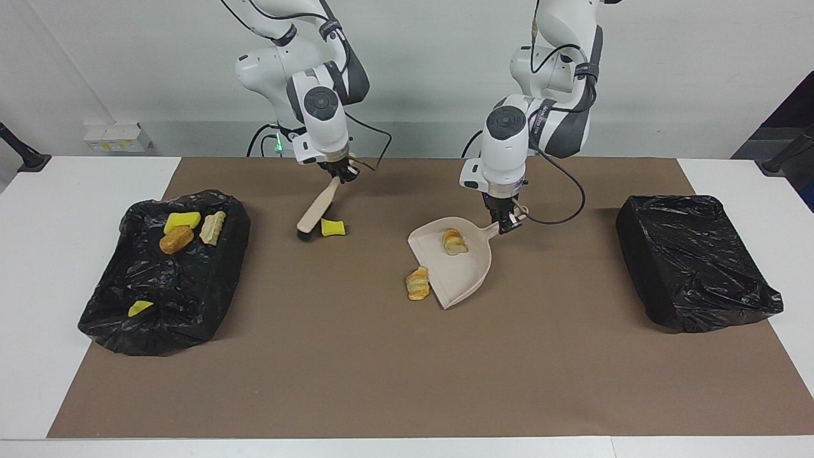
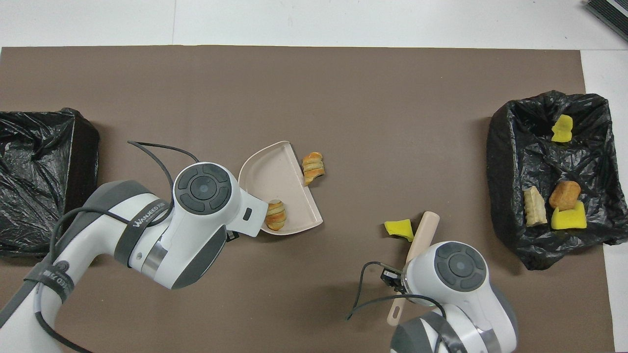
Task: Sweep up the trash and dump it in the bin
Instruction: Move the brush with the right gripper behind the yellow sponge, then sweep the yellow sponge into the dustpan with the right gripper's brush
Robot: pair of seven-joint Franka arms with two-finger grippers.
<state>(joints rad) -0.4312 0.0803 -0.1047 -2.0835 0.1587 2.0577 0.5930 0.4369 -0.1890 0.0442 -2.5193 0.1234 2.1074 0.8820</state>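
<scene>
Slanting across the brown mat (image 1: 407,356), the brush (image 1: 316,210) is the clearest line on the table: its pale handle runs from the right gripper (image 1: 344,172) down toward the right arm's end of the table, dark bristle end lowest and just beside a yellow sponge chunk (image 1: 332,227). The right gripper's fingers are pressed together on the upper part of the handle; in the overhead view the handle's tail sticks out from under the wrist, and the fingers themselves are covered there.

Taking the beige dustpan (image 1: 467,273) as the landmark: its handle points toward the robots and is pinched by the left gripper (image 1: 509,224), while its wide mouth opens toward the right arm's end of the table. One striped pastry piece (image 1: 454,242) lies inside the pan near the handle. A second pastry piece (image 1: 418,283) lies on the mat touching or just beside the pan's open lip; which, I cannot tell. The yellow chunk lies well apart from the pan, toward the right arm's end.

Farther that way sits the open black-lined bin (image 1: 191,305), holding two yellow chunks, a brown bread piece and a pale striped piece. At the left arm's end sits another black-bagged bin (image 1: 693,267); its inside cannot be made out.
</scene>
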